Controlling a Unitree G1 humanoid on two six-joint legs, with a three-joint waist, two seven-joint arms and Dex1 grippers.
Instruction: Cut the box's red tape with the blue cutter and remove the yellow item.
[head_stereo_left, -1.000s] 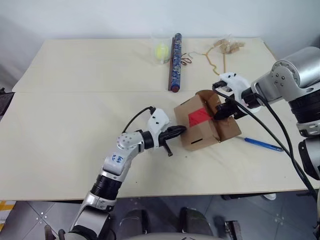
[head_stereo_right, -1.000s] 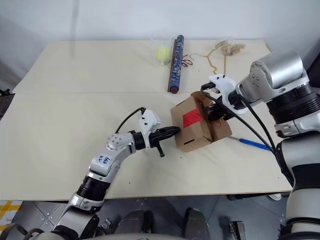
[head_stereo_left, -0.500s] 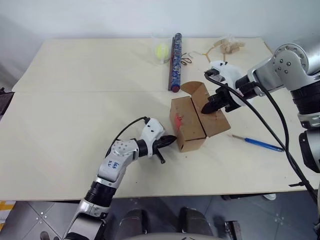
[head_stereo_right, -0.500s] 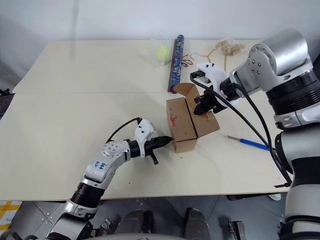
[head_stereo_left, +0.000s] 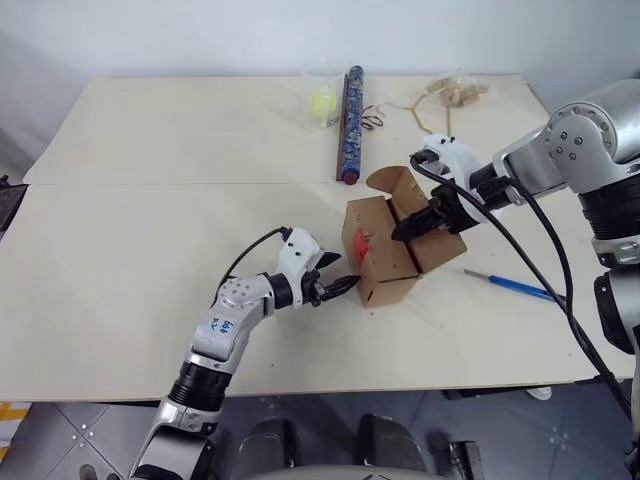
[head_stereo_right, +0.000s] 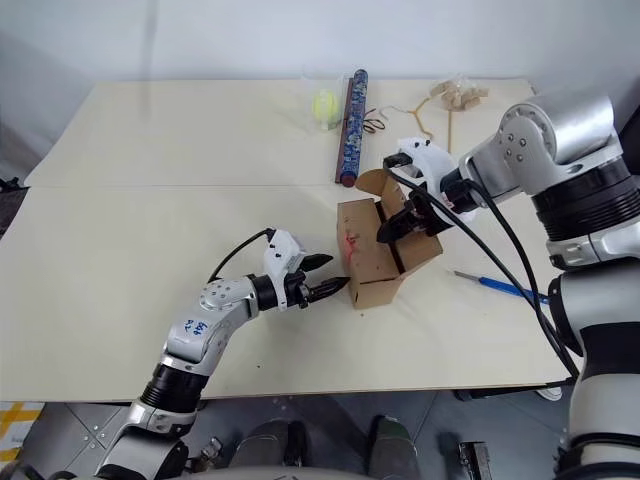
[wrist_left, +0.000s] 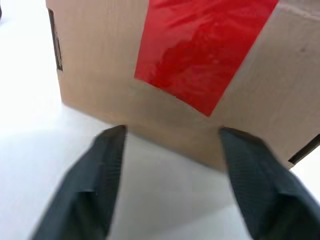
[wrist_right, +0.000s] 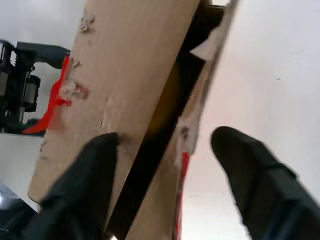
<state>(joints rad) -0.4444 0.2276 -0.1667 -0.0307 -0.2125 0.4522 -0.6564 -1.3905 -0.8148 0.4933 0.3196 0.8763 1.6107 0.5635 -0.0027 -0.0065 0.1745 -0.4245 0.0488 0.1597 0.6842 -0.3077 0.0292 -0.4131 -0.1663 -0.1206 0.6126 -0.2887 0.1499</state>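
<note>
The box (head_stereo_left: 392, 248) sits right of centre on the pale worktop (head_stereo_left: 150, 260), its top flaps parted: one flap stands up at the far side and a dark gap runs between the two halves of the top. What lies inside cannot be made out. The red tape (wrist_left: 200, 47) shows in the head views as a small torn scrap on the box's left face, while the left wrist view shows it close up as a broad glossy red strip slanting across the brown cardboard, with a slot cut-out at the box's edge. The right wrist view looks along the open seam, showing shreds of red tape on both flap edges and the dark interior between them. The left hand (head_stereo_left: 338, 285) reaches in low and nearly level from the near left, its two black fingers spread apart just short of the box's left face and holding nothing. The right hand (head_stereo_left: 408, 228) comes down steeply from the right over the box top, its fingers also spread, one on each side of the raised near flap. The blue cutter (head_stereo_left: 514, 288) lies flat on the worktop, to the right of the box and apart from it. At the far edge stand a clear container (head_stereo_left: 322, 98) with a yellow-green ball inside and, just beside it, a long dark patterned tube (head_stereo_left: 350, 122).
</note>
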